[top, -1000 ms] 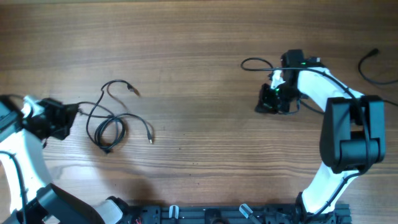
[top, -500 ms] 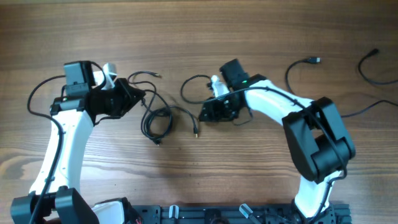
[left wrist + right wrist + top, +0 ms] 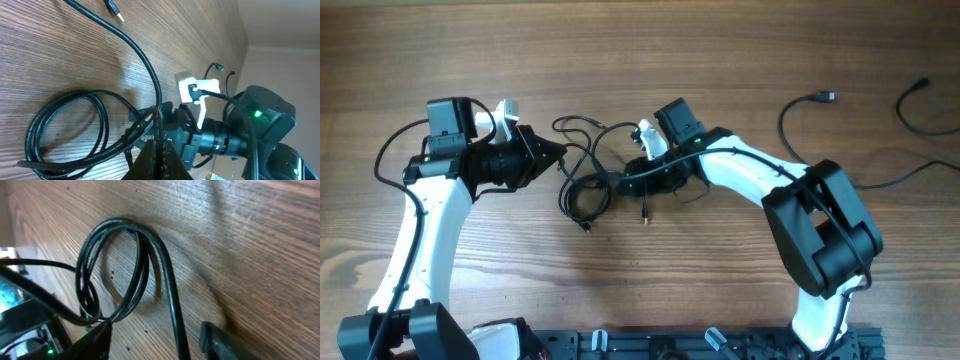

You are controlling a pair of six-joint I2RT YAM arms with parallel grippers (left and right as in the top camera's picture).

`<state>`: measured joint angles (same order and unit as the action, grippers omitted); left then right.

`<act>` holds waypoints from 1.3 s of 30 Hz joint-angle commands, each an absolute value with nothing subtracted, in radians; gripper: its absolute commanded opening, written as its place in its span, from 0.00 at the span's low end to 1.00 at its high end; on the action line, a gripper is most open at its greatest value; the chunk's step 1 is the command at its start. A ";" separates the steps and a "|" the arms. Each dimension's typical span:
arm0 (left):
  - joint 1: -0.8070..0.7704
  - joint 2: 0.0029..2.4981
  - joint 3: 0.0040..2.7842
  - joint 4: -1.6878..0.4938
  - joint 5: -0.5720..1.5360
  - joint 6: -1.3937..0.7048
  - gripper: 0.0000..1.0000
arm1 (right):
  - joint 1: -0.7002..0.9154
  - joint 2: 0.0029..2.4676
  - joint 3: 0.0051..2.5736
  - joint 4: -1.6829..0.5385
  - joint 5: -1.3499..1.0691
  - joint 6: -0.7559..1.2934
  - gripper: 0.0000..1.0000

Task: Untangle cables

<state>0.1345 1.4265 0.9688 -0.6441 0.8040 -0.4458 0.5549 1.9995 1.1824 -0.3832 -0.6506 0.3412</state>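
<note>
Near the middle of the table (image 3: pixel 650 60), tangled cables (image 3: pixel 585 192), with one plug end (image 3: pixel 645 214) trailing out at 4 o'clock. Left tool (image 3: pixel 556 157) touching the tangle at 10 o'clock, right tool (image 3: pixel 632 178) just beside it at 3 o'clock. Well apart toward 2 o'clock, a nearer loose cable (image 3: pixel 820 97), and beyond it a farther loose cable (image 3: pixel 920 87) by the table's right edge.

We are seeing bright, even light falling from above on the table (image 3: pixel 620 40), leaving only faint, soft shadows. In the right wrist view the cables (image 3: pixel 169 290) are casting a blurred shadow, and the nearest edges are going out of focus.
</note>
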 commanded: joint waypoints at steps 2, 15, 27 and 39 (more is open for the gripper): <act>0.130 1.410 0.978 -0.643 0.882 -0.422 0.04 | 0.565 2.025 1.171 -0.401 -0.431 0.483 0.14; 0.130 1.414 0.978 -0.835 0.117 -0.434 0.04 | 0.366 2.025 1.171 -0.516 -0.412 0.499 0.04; 0.130 1.595 0.974 -0.801 -0.074 -0.535 0.04 | 0.098 2.025 1.171 -0.727 -0.122 0.412 0.04; 0.376 1.665 0.974 -0.733 0.466 -0.469 0.04 | 0.083 2.025 1.171 -0.770 0.090 0.421 0.04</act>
